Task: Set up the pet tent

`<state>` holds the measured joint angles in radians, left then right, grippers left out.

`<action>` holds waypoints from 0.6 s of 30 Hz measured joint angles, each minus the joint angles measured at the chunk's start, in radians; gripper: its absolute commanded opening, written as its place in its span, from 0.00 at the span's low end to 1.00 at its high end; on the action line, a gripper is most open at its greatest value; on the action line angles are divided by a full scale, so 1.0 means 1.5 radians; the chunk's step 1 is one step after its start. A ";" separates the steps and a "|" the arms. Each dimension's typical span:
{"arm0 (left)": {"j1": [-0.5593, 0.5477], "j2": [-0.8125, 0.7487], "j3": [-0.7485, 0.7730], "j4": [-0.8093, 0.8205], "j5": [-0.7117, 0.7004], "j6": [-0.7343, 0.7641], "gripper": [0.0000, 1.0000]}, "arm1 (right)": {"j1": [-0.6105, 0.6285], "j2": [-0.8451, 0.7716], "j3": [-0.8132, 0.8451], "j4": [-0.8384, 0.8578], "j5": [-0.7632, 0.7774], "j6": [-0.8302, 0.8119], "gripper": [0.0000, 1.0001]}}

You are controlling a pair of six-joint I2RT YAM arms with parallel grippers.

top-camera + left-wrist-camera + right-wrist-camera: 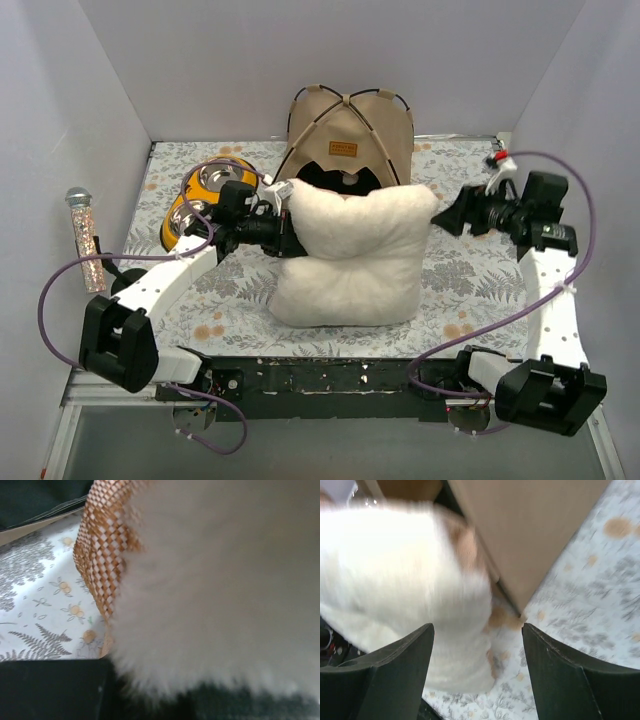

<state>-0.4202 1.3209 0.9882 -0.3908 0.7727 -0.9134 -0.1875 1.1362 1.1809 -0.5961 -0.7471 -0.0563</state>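
Observation:
The pet tent (350,125) stands at the back centre, tan with thin black poles crossing on top, a brown label and its doorway facing me. Its tan wall shows in the right wrist view (520,530). The cushion (350,250) lies in front of the doorway, white fluffy side up. My left gripper (283,225) is shut on the middle of the cushion's left edge. In the left wrist view the cushion's fluff (225,580) and patterned side (105,545) hide the fingers. My right gripper (447,215) (477,655) is open and empty at the cushion's (395,570) upper right corner.
A yellow double steel bowl (200,200) sits left of the tent, behind my left arm. A glitter-filled tube (85,235) stands at the far left. A floral mat (470,280) covers the table. White walls close in on three sides.

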 measured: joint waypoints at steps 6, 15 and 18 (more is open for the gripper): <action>0.010 0.055 0.010 -0.034 -0.069 0.005 0.25 | 0.003 -0.100 -0.253 0.028 -0.043 0.006 0.80; 0.018 0.053 0.002 -0.021 -0.059 -0.020 0.80 | 0.003 -0.130 -0.380 0.113 -0.133 0.029 0.82; 0.037 0.021 -0.030 -0.023 -0.034 -0.030 0.80 | 0.004 -0.155 -0.419 0.150 -0.146 0.047 0.76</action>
<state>-0.3641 1.3529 0.9436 -0.4248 0.7212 -0.9581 -0.1822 0.9035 0.5526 -0.3717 -0.9661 0.0147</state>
